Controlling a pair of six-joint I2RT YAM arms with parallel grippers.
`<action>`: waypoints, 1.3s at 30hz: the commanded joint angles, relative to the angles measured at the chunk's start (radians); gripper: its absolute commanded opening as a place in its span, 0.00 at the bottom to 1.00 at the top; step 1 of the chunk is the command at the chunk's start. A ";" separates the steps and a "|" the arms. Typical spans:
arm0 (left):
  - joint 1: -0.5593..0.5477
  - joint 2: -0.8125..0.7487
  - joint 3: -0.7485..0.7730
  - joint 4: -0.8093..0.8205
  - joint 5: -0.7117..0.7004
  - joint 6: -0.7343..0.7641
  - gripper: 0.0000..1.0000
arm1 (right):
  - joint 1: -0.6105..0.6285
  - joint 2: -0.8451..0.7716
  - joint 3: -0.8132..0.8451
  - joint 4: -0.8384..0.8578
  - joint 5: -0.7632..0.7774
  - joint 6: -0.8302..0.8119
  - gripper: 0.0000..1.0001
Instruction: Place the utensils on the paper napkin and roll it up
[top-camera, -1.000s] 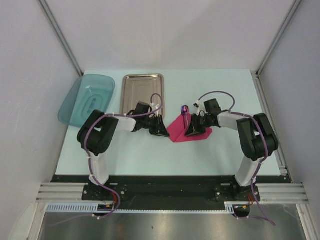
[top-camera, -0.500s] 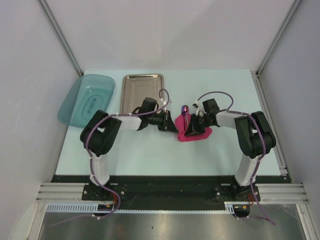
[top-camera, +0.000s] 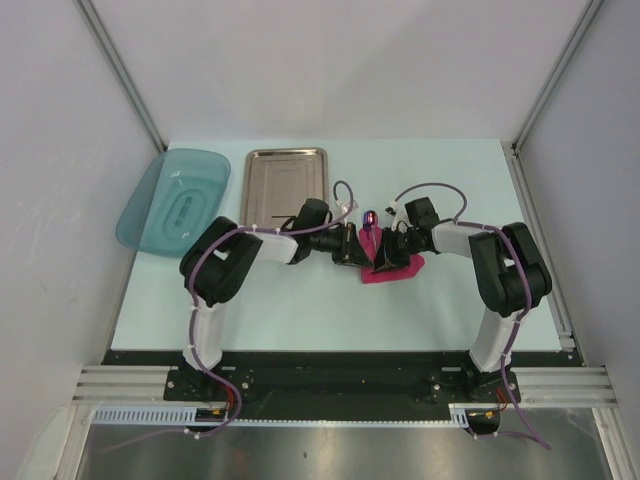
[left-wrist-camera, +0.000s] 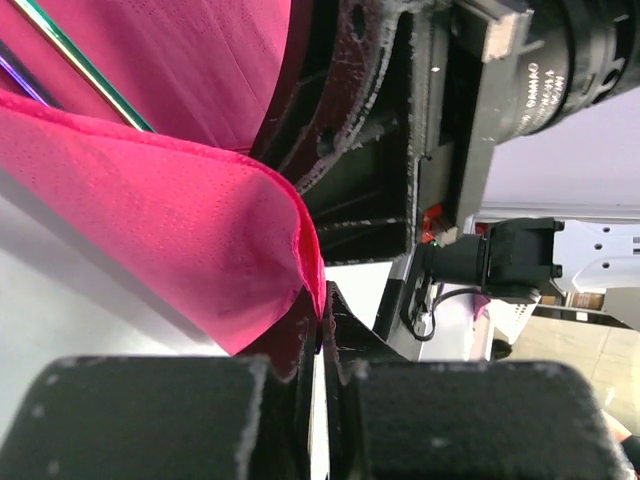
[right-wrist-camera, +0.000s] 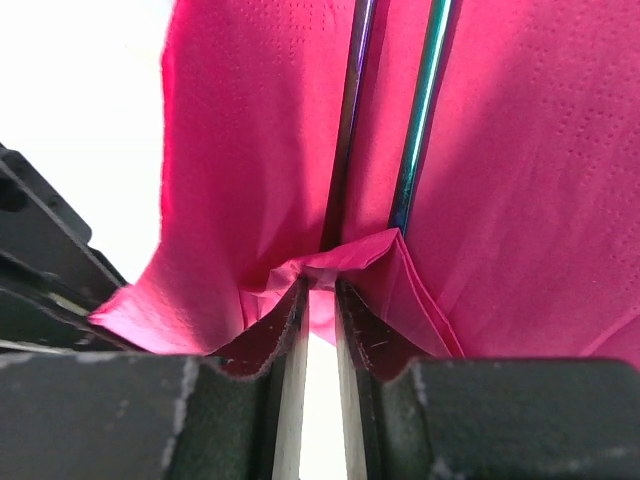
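The paper napkin (top-camera: 402, 268) lies on the worktop (top-camera: 300, 300) just to the right of the steel tray (top-camera: 285, 185), bunched into a small pink heap with both tools on it. What my next move turns on is the line of the utensils. In the right wrist view the fork (right-wrist-camera: 347, 120) and the spoon (right-wrist-camera: 422, 100) lie side by side on the napkin, their slim handles running straight away from the right tool (right-wrist-camera: 320, 290) and parallel to the tray's long sides. I judge the roll has to travel across that line, from the tray side over the handles and on away from the tray. The left tool (top-camera: 352, 247) sits on the napkin's tray-side edge, so it is the one placed to carry the flap over. Its fingers are pressed together on that edge, pinching it up off the worktop so the paper curls over towards the handles. The right tool's fingers are nipped on a small fold of napkin at the near end of the handles, which looks to me like an anchor. The overhead view gives me the layout and a shiny utensil head poking out on the far side of the napkin, but it hides both pinches under the tools. The left wrist view shows the lifted flap and the handles beneath it. Only the right wrist view shows both handles clearly.
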 joint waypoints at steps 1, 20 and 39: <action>-0.009 0.028 0.038 0.080 0.009 -0.032 0.04 | -0.005 -0.021 0.033 -0.002 0.011 -0.004 0.22; -0.009 0.088 0.089 0.130 -0.016 -0.063 0.00 | -0.139 -0.112 0.036 -0.165 -0.001 -0.097 0.23; -0.044 0.154 0.176 0.064 -0.035 0.002 0.00 | -0.125 -0.022 0.023 -0.133 0.042 -0.129 0.20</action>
